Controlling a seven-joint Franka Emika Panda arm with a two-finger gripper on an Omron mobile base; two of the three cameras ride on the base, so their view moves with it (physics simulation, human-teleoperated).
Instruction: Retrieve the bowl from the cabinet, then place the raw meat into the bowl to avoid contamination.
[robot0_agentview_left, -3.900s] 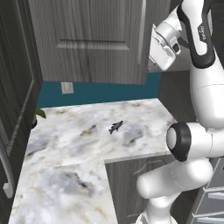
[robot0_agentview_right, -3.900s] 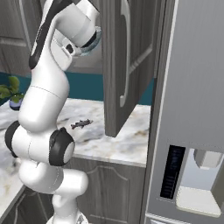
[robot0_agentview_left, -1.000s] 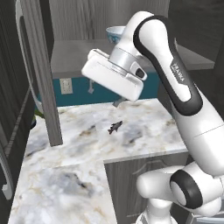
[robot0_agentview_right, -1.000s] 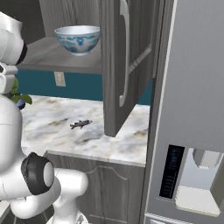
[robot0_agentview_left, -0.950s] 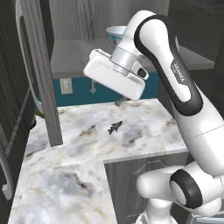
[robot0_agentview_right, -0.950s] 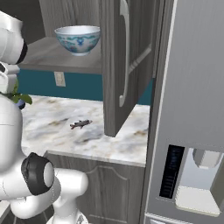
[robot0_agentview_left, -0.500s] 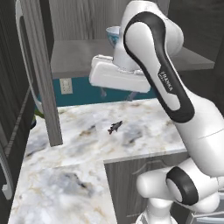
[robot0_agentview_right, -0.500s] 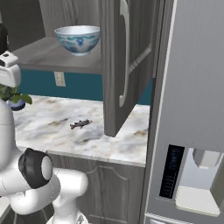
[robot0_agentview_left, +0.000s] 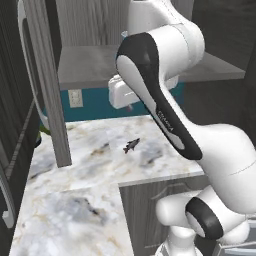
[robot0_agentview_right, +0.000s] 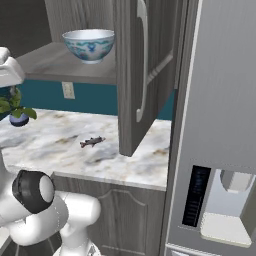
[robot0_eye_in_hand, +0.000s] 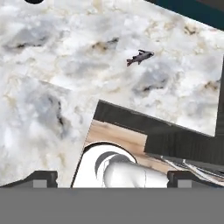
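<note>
The bowl (robot0_agentview_right: 89, 45), white inside with a blue pattern outside, stands upright on the shelf (robot0_agentview_right: 55, 64) of the open cabinet (robot0_agentview_right: 142, 75). On the marble counter (robot0_agentview_left: 75, 165) below lies the raw meat (robot0_agentview_left: 131, 145) (robot0_agentview_right: 92, 142) (robot0_eye_in_hand: 140, 57), a small dark fish shape. My gripper (robot0_agentview_left: 126, 102) hangs in front of the shelf's edge, above the counter and below the bowl. It looks down at the counter, and its fingertips (robot0_eye_in_hand: 41, 177) stand far apart at the bottom of the hand view. The gripper is open, with nothing between its fingers. My arm hides the bowl in the left base view.
The cabinet's left door (robot0_agentview_left: 47, 80) stands open over the counter's left part. A potted plant (robot0_agentview_right: 15, 112) sits at the counter's far left. A wall socket (robot0_agentview_left: 75, 98) is under the shelf. A tall grey fridge (robot0_agentview_right: 220, 125) bounds the right side.
The arm has twisted: its upper part swung up in front of the bowl in the left base view and left the right base view. The hand stayed below the shelf edge, still open.
</note>
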